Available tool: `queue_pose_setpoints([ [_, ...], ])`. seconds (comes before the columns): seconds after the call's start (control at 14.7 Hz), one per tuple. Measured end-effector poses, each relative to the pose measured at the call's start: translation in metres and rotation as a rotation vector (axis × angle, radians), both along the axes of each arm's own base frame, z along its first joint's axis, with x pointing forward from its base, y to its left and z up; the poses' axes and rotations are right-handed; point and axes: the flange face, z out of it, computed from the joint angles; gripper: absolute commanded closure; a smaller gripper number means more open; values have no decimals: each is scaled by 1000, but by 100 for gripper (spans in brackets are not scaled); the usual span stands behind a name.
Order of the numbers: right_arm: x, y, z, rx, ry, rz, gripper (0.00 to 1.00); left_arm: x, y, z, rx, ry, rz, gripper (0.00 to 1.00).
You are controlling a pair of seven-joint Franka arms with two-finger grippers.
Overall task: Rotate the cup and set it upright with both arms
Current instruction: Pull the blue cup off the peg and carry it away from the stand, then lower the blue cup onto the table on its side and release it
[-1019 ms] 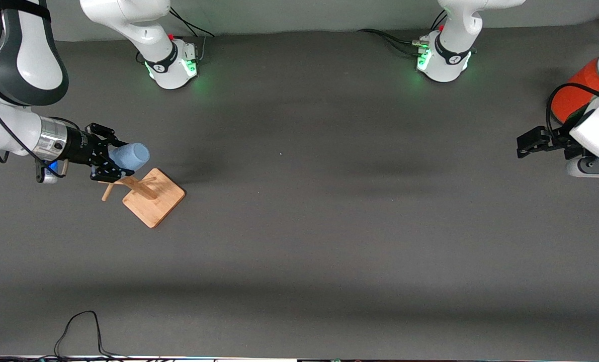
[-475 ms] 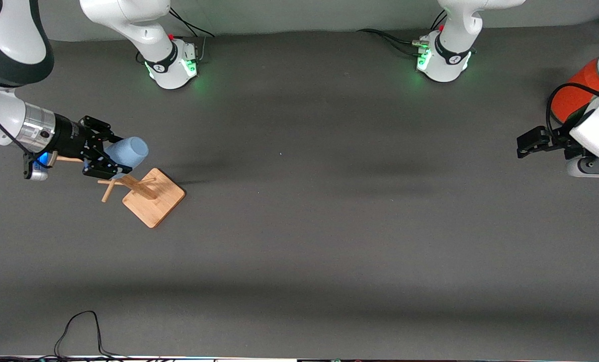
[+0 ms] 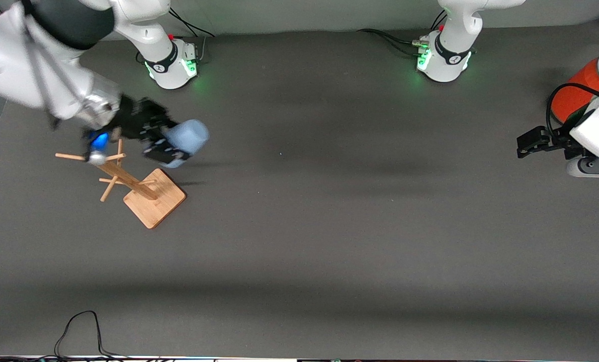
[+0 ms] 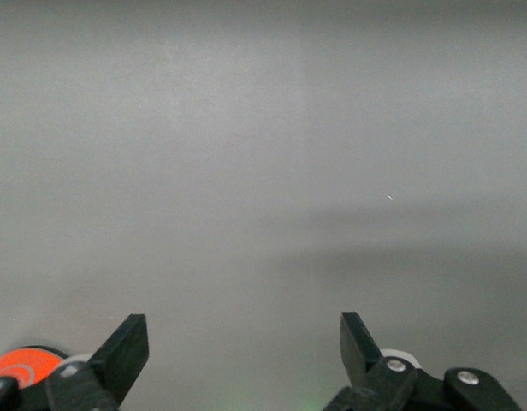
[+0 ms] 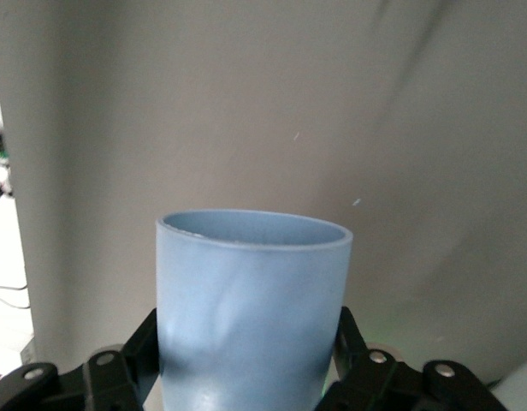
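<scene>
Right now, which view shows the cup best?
The right wrist view: the cup stands in the lower middle of the picture, sharp, gripped by the right claw. The front view shows the cup small and blurred, above the table beside the wooden rack. The left wrist view shows none of it.

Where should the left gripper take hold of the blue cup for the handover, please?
Probably at the free end: the right gripper clamps one end of the cup, which lies sideways in the air, its other end toward the table's middle. The open left gripper could close across that wall.
</scene>
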Motion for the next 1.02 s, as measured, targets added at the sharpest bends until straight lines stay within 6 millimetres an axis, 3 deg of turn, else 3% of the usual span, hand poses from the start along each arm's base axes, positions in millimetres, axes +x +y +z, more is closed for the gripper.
queue_pose_setpoints([
  [0.2, -39, 102, -15, -116, -30, -5, 42, 0, 0, 0, 0, 0, 0, 0],
  [0.41, -62, 169, -65, -222, -23, -58, 42, 0, 0, 0, 0, 0, 1, 0],
  [0.82, -94, 256, -236, -394, 14, -172, 40, 0, 1, 0, 0, -1, 2, 0],
  [1.02, -117, 287, -303, -449, 26, -201, 40, 0, 1, 0, 0, -1, 2, 0],
])
